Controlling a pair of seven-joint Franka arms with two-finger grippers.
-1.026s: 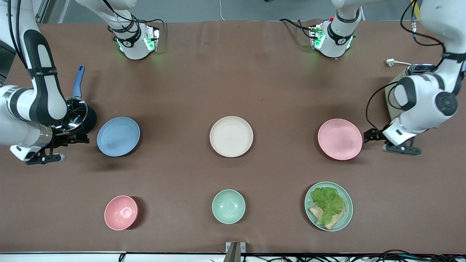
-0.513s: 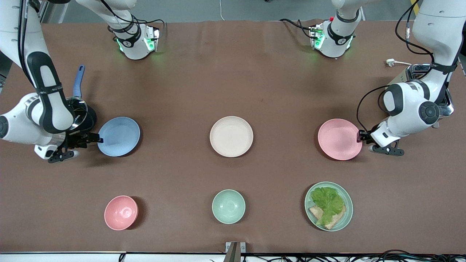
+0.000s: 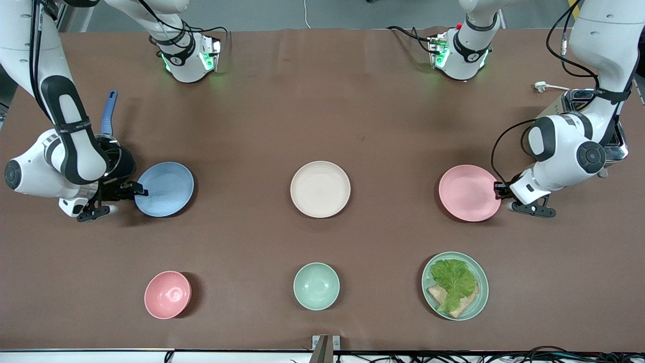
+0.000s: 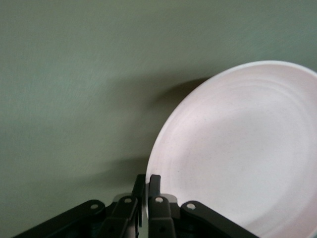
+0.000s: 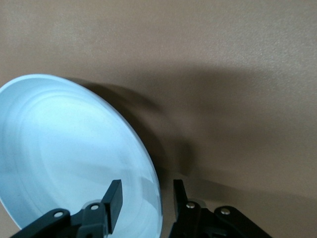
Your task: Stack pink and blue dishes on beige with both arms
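Two rims are straddled: pink plate [image 3: 467,192] pinched by left gripper [image 3: 499,190], blue plate [image 3: 166,188] between right gripper's [image 3: 138,191] spread fingers [image 5: 113,199].

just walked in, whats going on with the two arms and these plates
Each arm is at the rim of a plate. The left gripper is shut on the edge of the pink plate, toward the left arm's end of the table. The right gripper is open, its fingers on either side of the blue plate rim. Both plates sit on the table, and the beige plate between them has nothing on it yet.
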